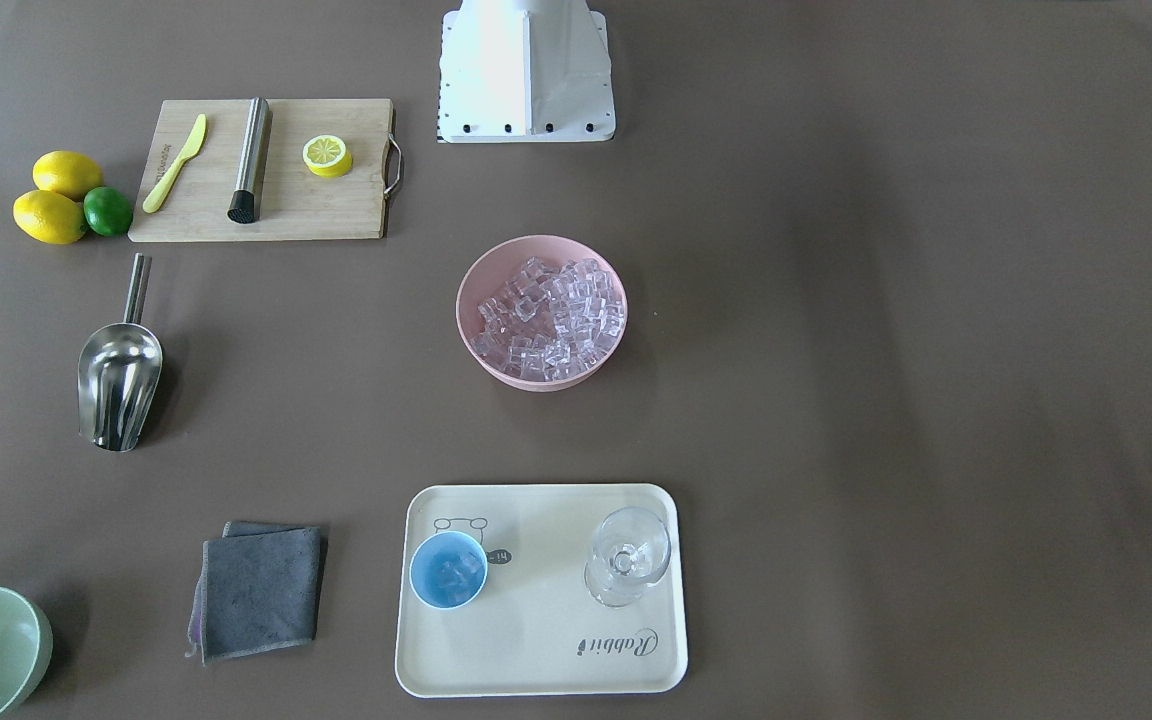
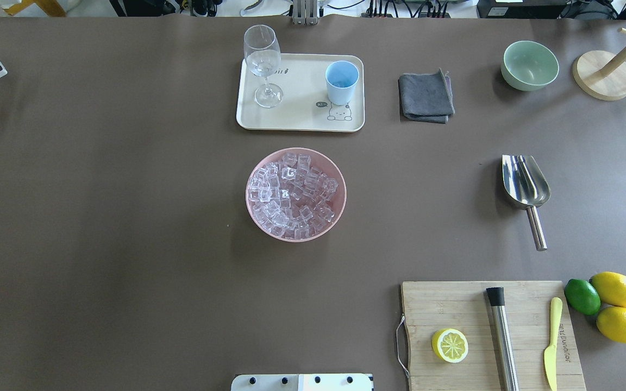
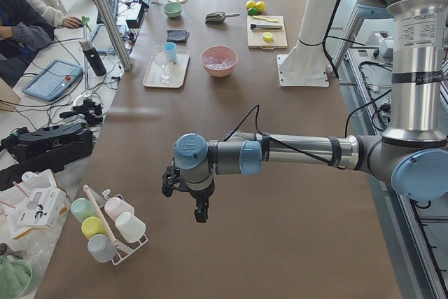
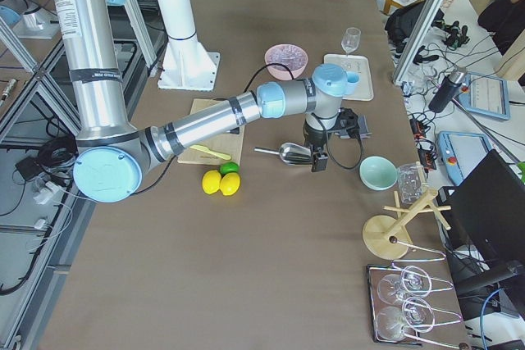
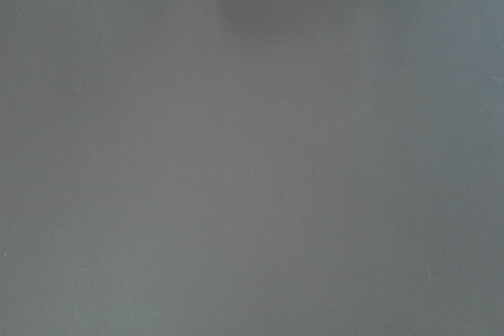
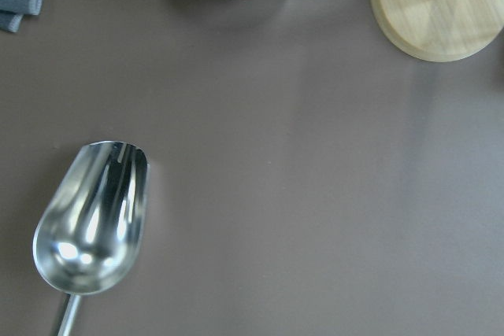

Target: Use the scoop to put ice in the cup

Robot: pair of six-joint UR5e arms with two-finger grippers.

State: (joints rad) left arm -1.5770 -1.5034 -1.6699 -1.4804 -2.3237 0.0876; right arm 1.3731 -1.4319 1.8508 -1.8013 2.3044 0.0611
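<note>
The ice (image 2: 293,194) fills a pink bowl (image 2: 253,214) at the table's middle. The light-blue cup (image 2: 342,81) stands on a cream tray (image 2: 302,117) and holds a few cubes (image 1: 451,572). The steel scoop (image 2: 525,182) lies empty on the table, and also shows in the right wrist view (image 6: 90,222). My right gripper (image 4: 317,161) hangs above the table just beside the scoop; I cannot tell if it is open or shut. My left gripper (image 3: 199,211) hangs over bare table far from the task's things; its state cannot be told either.
A stemmed glass (image 2: 262,62) shares the tray. A grey cloth (image 2: 425,98), a green bowl (image 2: 529,65) and a wooden stand (image 2: 602,79) lie past the scoop. A cutting board (image 2: 454,309) carries a lemon half, a steel cylinder and a knife; lemons and a lime lie beside it.
</note>
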